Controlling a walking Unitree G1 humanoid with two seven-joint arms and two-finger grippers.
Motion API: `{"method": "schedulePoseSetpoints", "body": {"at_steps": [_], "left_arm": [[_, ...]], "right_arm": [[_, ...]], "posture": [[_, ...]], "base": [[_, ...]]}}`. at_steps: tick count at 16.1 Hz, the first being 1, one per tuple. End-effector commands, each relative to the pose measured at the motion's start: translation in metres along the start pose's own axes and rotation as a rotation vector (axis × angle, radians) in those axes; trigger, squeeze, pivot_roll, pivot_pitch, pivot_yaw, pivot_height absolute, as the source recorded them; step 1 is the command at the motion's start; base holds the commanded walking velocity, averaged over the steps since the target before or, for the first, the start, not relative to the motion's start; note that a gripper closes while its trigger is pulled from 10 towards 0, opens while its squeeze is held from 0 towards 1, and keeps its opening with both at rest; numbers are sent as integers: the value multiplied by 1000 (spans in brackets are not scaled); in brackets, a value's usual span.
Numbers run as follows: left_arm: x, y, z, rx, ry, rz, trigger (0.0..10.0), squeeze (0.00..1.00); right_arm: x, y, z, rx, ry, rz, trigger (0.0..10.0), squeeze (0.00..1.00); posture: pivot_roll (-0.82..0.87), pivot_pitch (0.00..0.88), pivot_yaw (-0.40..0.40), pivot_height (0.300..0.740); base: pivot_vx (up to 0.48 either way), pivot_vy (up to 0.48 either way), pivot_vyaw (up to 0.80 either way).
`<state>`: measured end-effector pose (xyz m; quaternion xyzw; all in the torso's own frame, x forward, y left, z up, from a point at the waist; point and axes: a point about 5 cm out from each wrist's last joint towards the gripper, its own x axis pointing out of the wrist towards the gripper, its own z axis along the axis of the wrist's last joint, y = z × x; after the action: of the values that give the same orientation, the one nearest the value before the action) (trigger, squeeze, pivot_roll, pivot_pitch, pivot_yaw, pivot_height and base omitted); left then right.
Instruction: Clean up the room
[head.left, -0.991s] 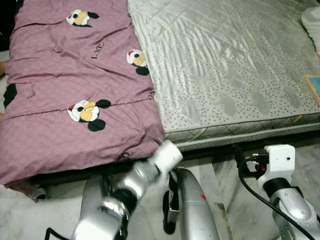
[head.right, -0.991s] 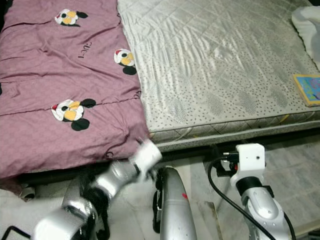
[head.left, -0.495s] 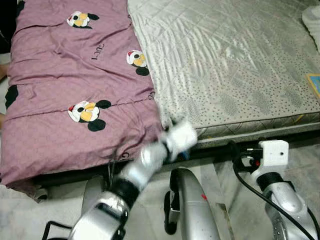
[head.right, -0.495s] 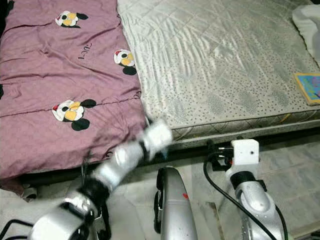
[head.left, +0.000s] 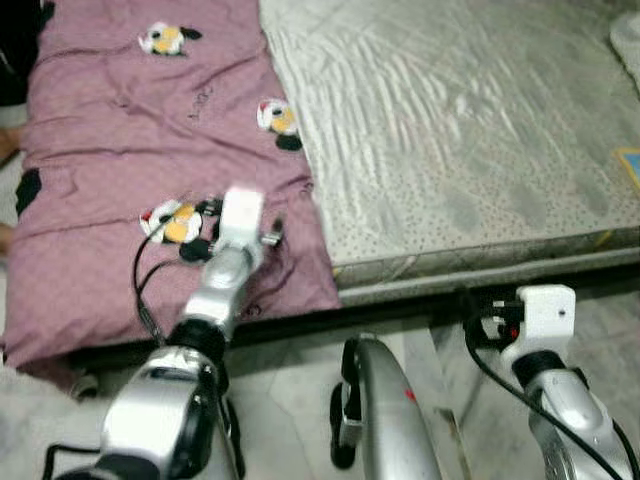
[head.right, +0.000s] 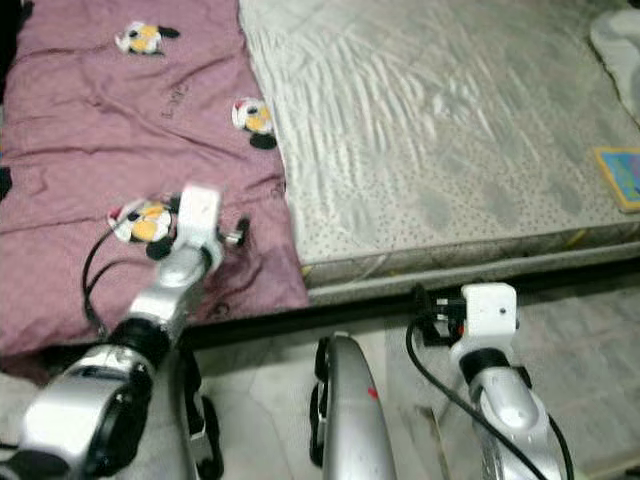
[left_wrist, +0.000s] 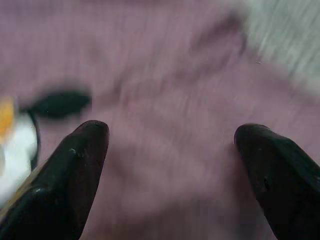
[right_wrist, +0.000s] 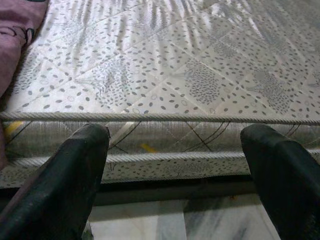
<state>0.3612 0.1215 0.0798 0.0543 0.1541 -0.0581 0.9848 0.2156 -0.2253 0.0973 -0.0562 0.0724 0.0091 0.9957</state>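
Left end effector (left_wrist: 170, 150), fingers spread, hovers over the mauve cartoon-mouse quilt (head.left: 110, 180); right end effector (right_wrist: 175, 155), also spread, faces the mattress (head.left: 450, 130) edge.

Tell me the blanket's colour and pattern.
Mauve-pink blanket with cartoon mouse prints, clearest in the left eye view.

I am in a bedroom of a home. Before me lies a low bed with a bare quilted mattress (head.left: 450, 130), grey-green and dotted, its piped edge showing at the near side. A mauve blanket (head.left: 130, 170) printed with cartoon mice covers its left part. A picture book (head.right: 620, 175) lies near the mattress's right edge. Under my feet is a pale marble floor (right_wrist: 165, 225).
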Motion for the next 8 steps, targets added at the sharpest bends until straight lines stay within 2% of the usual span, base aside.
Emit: {"method": "schedulePoseSetpoints", "body": {"at_steps": [1, 2, 3, 5, 8], "left_arm": [[0, -5, -7, -13, 44, -22, 10000, 0], [-1, -6, -13, 24, 65, -39, 10000, 0], [-1, -11, -18, 25, 98, -74, 10000, 0], [-7, -35, -39, 67, 217, -225, 10000, 0], [-22, -76, -65, 147, 325, -481, 10000, 0]], "right_arm": [[-5, -5, -1, -8, 5, -20, 10000, 0], [-6, -5, -1, -10, 5, -20, 10000, 0], [-6, -5, 0, -10, 5, -20, 10000, 0], [-5, -6, 0, -12, 6, -21, 10000, 0], [-6, -4, -1, -14, 10, -14, 10000, 0]], "posture": [[-208, 256, -76, 602], [-221, 254, -73, 602], [-222, 253, -72, 602], [-227, 253, -73, 602], [-228, 250, -75, 602]], "base": [[0, 0, 0], [0, 0, 0], [0, 0, 0], [0, 0, 0], [0, 0, 0]]}}
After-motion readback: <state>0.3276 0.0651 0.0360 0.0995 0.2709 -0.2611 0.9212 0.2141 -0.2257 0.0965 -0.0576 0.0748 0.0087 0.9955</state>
